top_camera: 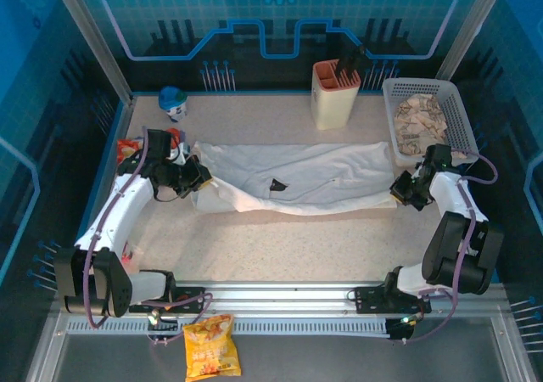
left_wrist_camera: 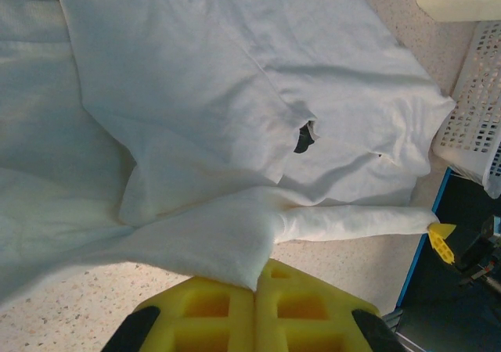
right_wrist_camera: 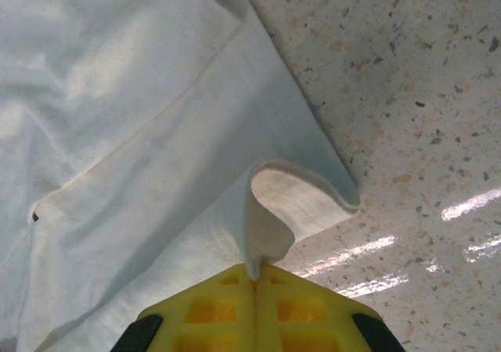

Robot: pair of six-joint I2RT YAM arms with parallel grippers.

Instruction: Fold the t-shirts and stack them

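Note:
A white t-shirt (top_camera: 297, 174) lies stretched left to right across the middle of the table, with a small dark mark (top_camera: 277, 184) near its centre. My left gripper (top_camera: 202, 176) is at its left end, shut on a pinched corner of the fabric (left_wrist_camera: 235, 242); the dark mark (left_wrist_camera: 304, 138) lies beyond it. My right gripper (top_camera: 397, 188) is at the right end, shut on a curled-up edge of the shirt (right_wrist_camera: 262, 211). More white cloth (top_camera: 222, 200), seemingly another layer of the same shirt, lies under the left end and spreads at the left (left_wrist_camera: 31, 133).
A beige holder (top_camera: 336, 93) stands at the back, and to its right a white mesh basket (top_camera: 458, 110) holds crumpled material. A small blue-capped item (top_camera: 173, 102) and red-orange objects (top_camera: 127, 148) sit at the back left. A yellow snack bag (top_camera: 209, 346) lies below the rail.

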